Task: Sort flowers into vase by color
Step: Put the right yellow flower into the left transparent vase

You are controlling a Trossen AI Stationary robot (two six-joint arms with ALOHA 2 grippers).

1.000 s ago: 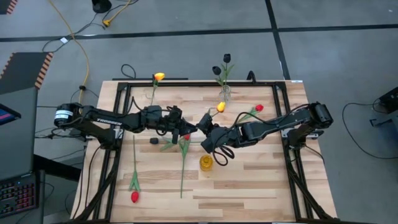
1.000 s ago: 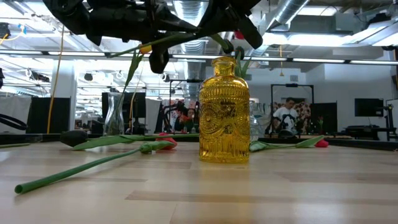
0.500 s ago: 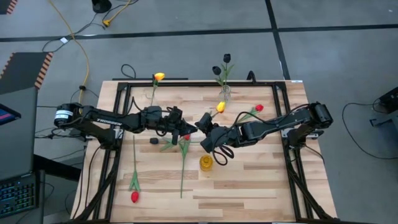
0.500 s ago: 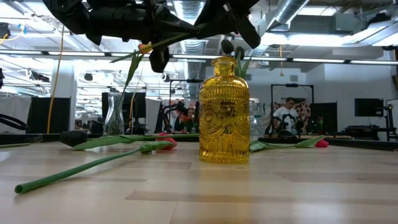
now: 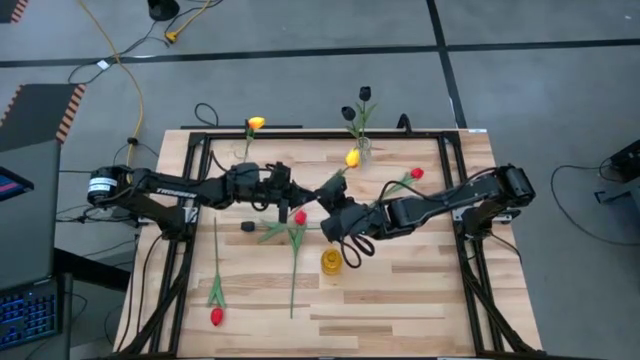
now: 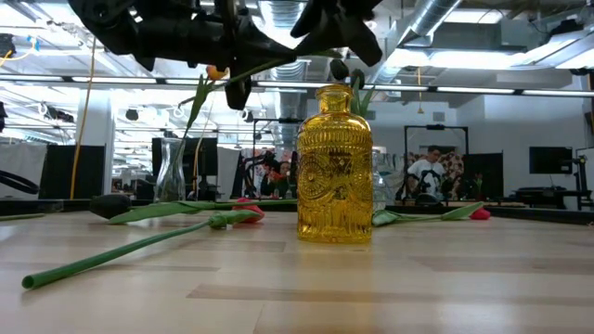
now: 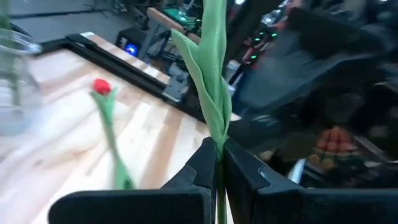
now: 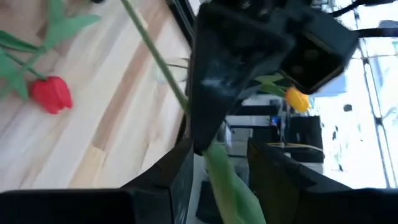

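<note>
My left gripper is at mid-table, shut on a yellow tulip whose head points toward the far right. My right gripper faces it closely and is open, its fingers on either side of the tulip's leaf; I cannot tell whether they touch it. A yellow glass vase stands just near of the grippers. Red tulips lie on the table at the near left, middle and right. Another yellow tulip and black tulips stand at the far edge. My left gripper pinches the yellow tulip's stem between its two fingers, just below where the leaves branch off. The fingers come about level from the table's left and lie across the stem. The tulip is lifted clear of the table.
A clear glass vase stands at the far left and another holds the black tulips. A small dark object lies left of the middle red tulip. Black frame rails run along the table's sides. People show in the room behind.
The held yellow tulip's head has swung toward the table's far edge while its stem stays in my left gripper. My left gripper has shifted slightly toward the far left, uncovering the red tulip head beneath it.
</note>
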